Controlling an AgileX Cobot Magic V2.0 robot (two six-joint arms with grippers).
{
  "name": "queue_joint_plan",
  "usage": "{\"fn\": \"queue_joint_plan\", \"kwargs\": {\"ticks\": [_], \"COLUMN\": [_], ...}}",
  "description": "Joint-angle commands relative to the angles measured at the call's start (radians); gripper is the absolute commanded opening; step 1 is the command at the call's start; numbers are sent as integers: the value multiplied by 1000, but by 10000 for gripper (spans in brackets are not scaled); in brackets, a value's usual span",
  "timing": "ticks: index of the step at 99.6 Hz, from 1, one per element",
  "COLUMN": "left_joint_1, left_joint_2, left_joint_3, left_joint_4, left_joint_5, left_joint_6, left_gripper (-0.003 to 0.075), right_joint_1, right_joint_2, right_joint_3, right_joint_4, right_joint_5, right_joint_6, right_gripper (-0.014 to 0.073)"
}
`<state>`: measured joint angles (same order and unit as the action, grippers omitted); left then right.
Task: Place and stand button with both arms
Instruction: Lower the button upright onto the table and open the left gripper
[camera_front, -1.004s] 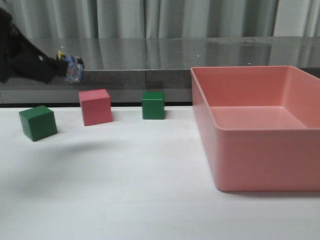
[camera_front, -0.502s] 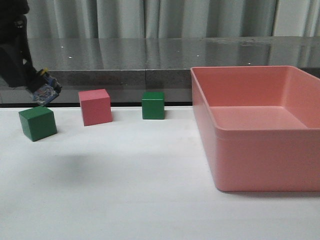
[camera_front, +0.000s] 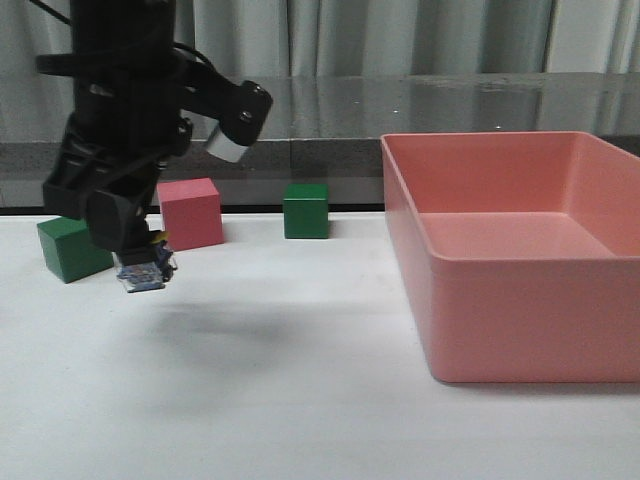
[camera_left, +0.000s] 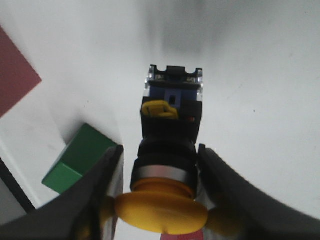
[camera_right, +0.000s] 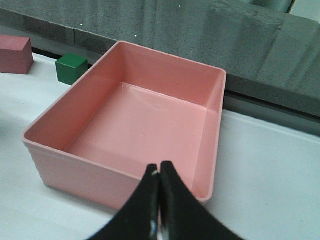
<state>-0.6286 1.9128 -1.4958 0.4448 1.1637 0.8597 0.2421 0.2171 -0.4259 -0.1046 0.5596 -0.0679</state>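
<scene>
My left gripper (camera_front: 141, 262) (camera_left: 159, 152) is shut on the button (camera_front: 145, 272) (camera_left: 171, 112). It hangs at the left of the front view, just above the white table and in front of the left green cube (camera_front: 70, 250). The jaws clamp the black body just past the yellow cap (camera_left: 162, 212), and the clear bluish base points down at the table. My right gripper (camera_right: 160, 172) is shut on nothing, hovering by the near wall of the pink bin (camera_right: 75, 170). It does not show in the front view.
The big pink bin (camera_front: 520, 320) fills the right side of the table. A pink cube (camera_front: 195, 215) and a second green cube (camera_front: 306, 210) stand at the back, near a dark ledge (camera_front: 330, 150). In the left wrist view a green cube (camera_left: 80, 160) lies beside the fingers.
The left arm has swung in from the far left, down and to the right, carrying the button from ledge height to just above the table. The cubes and the bin have not moved.
</scene>
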Motion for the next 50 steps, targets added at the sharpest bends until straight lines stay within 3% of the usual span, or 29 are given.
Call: {"fn": "queue_joint_plan", "kwargs": {"ticks": [1,50], "left_joint_1": [-25,-32], "left_joint_2": [-28,30], "left_joint_3": [-45,-45], "left_joint_4": [44,44], "left_joint_5": [2,-31], "left_joint_6": [-13,-12], "left_gripper": [-19,-19], "right_joint_1": [-8,-8], "right_joint_2": [8,8], "right_joint_3": [-26,-26], "right_joint_4": [-11,-11], "right_joint_5": [-74,-74], "right_joint_6": [-2,-2], "right_gripper": [-61,-61]}}
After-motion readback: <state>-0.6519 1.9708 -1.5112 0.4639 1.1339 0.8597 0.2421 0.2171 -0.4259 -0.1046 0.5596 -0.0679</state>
